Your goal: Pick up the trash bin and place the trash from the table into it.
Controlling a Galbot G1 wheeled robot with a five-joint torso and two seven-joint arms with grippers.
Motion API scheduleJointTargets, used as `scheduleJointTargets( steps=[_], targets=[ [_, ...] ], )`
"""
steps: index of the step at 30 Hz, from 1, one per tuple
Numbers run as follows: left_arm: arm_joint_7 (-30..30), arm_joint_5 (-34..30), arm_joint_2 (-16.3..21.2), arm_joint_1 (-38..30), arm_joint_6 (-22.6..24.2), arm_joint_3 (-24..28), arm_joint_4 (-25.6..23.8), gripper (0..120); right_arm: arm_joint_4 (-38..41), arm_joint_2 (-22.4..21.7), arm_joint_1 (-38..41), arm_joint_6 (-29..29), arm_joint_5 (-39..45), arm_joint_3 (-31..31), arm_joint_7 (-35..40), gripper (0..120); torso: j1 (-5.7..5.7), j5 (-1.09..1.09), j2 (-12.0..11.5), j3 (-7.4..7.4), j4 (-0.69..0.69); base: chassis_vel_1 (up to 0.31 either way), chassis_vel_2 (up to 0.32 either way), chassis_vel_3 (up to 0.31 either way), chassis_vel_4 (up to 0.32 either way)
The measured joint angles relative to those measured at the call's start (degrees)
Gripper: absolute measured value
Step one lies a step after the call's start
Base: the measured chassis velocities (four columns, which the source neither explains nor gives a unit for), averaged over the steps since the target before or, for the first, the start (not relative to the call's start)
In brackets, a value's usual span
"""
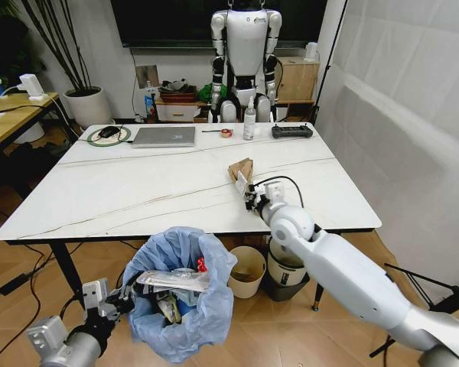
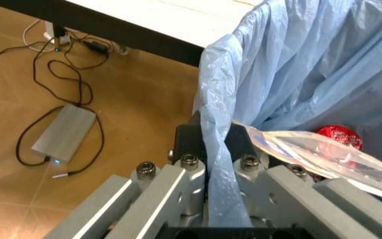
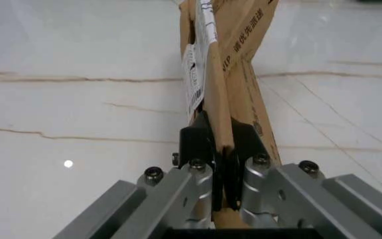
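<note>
Right gripper (image 3: 221, 149) reaching over the marble table (image 1: 138, 191), fingers pinched tight on a torn piece of brown cardboard (image 3: 228, 45) with a white printed label, right of the table's middle; cardboard tilted, its far end against the tabletop. Left gripper (image 2: 212, 149) low before the table's near edge, fingers clamped on the rim fold of the light-blue bag lining the trash bin (image 1: 180, 294); inside, a crushed red can (image 2: 339, 137) and a clear plastic wrapper (image 2: 310, 152).
</note>
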Motion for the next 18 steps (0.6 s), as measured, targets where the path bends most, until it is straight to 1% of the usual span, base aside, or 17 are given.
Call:
scheduleJointTargets(
  steps=[4,5,9,12,14,16,18],
  targets=[
    [0.0,0.02,0.05,0.2,0.02,0.0,-0.36,0,5.23,-5.59,1.1,4.66,1.31,0.89,-12.49,0,0.0,0.0,0.0,0.0,0.0,0.0,0.0,0.0,0.0],
    [0.0,0.02,0.05,0.2,0.02,0.0,-0.36,0,5.23,-5.59,1.1,4.66,1.31,0.89,-12.49,0,0.0,0.0,0.0,0.0,0.0,0.0,0.0,0.0,0.0],
    [-0.31,0.0,0.13,0.32,0.09,-0.01,-0.37,0,11.84,-11.28,3.24,7.93,1.98,0.66,-20.69,0,0.0,-0.01,0.0,0.0,0.01,0.0,0.0,0.0,0.0],
    [-1.61,-0.71,0.4,0.48,0.42,-0.01,-0.36,0,17.22,-14.91,5.62,9.58,2.36,-1.17,-26.53,0,0.0,0.0,0.0,0.0,0.0,0.0,0.0,0.0,0.0],
    [-1.99,-0.97,0.48,0.53,0.54,-0.01,-0.35,0,18.38,-15.56,6.37,9.94,2.42,-1.67,-27.82,0,0.0,-0.01,0.0,0.0,0.0,0.0,0.0,0.0,0.0],
    [-2.68,-1.48,0.66,0.73,0.83,-0.01,-0.43,0,20.95,-16.99,8.42,10.56,2.37,-3.24,-30.72,0,0.0,-0.02,0.0,0.0,0.01,0.0,0.0,0.0,0.0],
    [-3.48,-1.99,0.92,0.91,1.2,-0.12,-0.74,0,23.7,-18.76,12.54,10.82,1.06,-6.79,-33.43,0,0.0,-0.01,0.0,0.0,0.01,0.0,0.0,0.0,0.0]
  ],
)
